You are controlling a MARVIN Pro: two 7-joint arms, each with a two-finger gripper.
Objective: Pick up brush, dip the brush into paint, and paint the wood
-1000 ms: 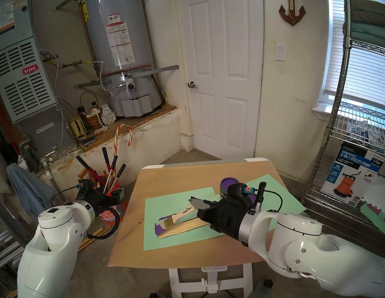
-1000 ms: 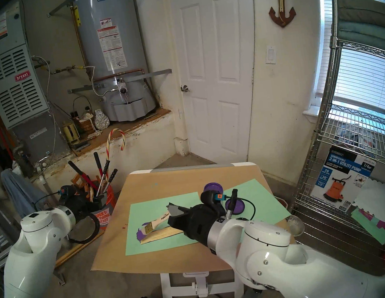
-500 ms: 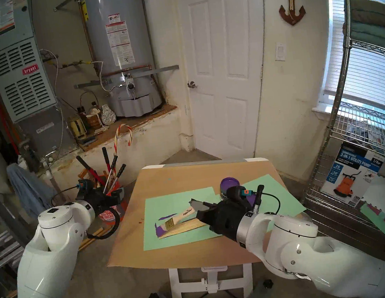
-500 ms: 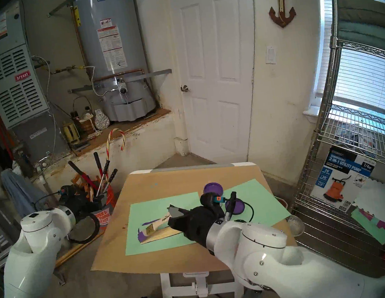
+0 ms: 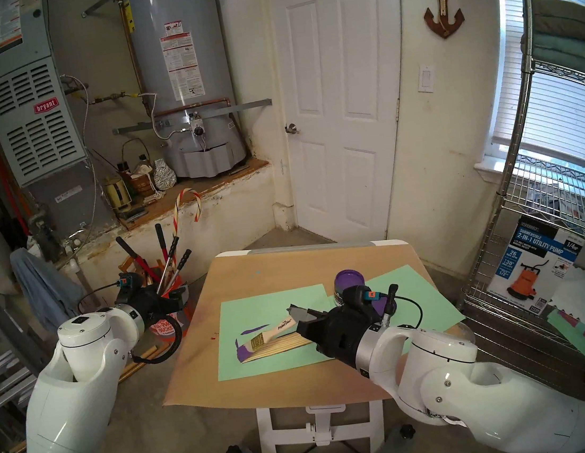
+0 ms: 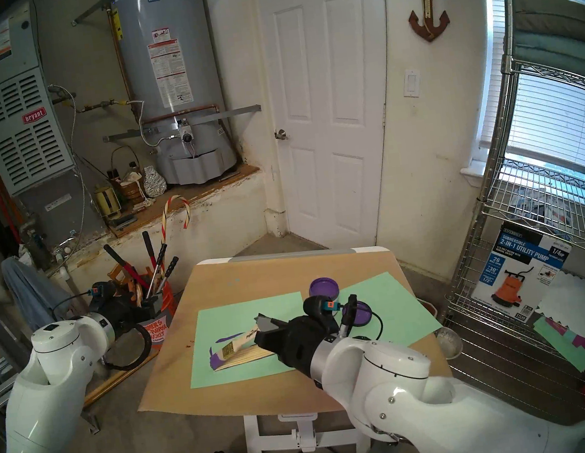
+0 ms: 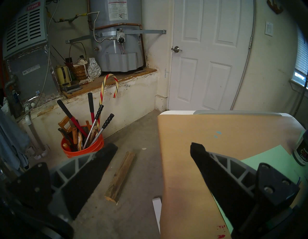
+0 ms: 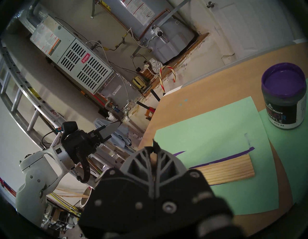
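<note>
Brush (image 5: pixel 266 336) is feeling light and stiff; my right gripper (image 5: pixel 296 312) is clamping its handle end, bristles pressing the wood (image 5: pixel 281 346), while my left gripper (image 7: pixel 152 147) is idling open.

The right pincer (image 5: pixel 300 312) covers the brush (image 5: pixel 275 328) handle's end, and its black body hides the 3 o'clock end of the wood (image 5: pixel 281 346). In the right wrist view the brush shows only as a pale sliver between the closed fingers (image 8: pixel 141 160). The paint (image 5: pixel 348 281) jar's lower half sits behind that wrist; in the left wrist view the frame's 3 o'clock edge cuts it off. The brush's lettering is too small to read.
</note>
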